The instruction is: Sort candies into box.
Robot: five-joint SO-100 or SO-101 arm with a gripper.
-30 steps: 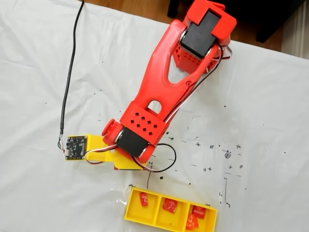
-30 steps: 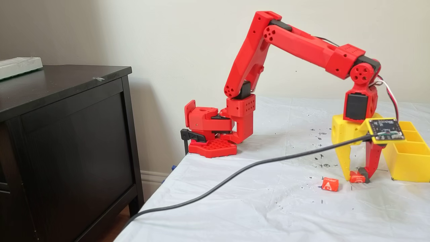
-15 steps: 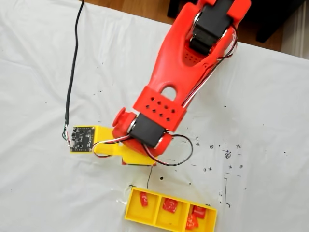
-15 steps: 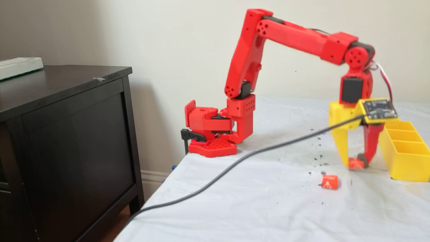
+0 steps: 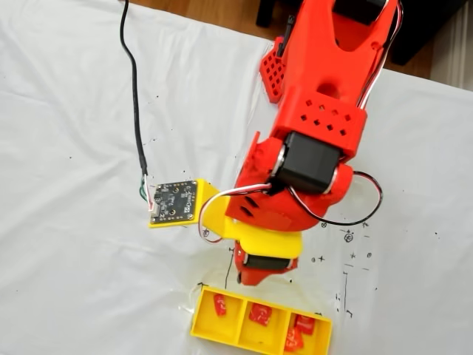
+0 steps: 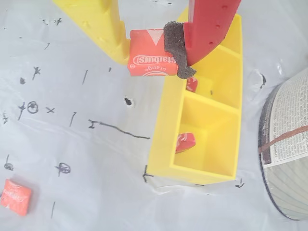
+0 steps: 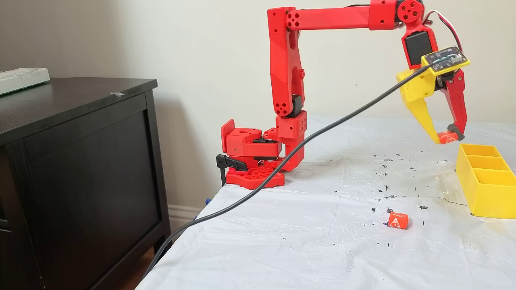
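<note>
My gripper [image 6: 154, 60] is shut on an orange-red wrapped candy [image 6: 153, 58], pinched between the yellow finger and the padded red finger. In a fixed view the gripper [image 7: 445, 138] hangs well above the table, just left of and above the yellow box [image 7: 483, 197]. The wrist view puts the held candy over the box's near wall [image 6: 163, 134]. Candies lie in the compartments [image 5: 219, 304] [image 5: 259, 313] [image 5: 299, 329]. Another candy [image 7: 398, 220] lies loose on the white cover, also at the wrist view's bottom left [image 6: 15, 196].
A black cable [image 7: 282, 169] runs across the table to the small circuit board [image 5: 174, 202] on the wrist. The red arm base [image 7: 252, 161] is clamped at the table's far edge. A dark cabinet [image 7: 80, 161] stands left. A round printed object [image 6: 288, 159] lies beside the box.
The arm has risen from the table with the candy in the gripper and swung toward the box. The loose candy has stayed where it was.
</note>
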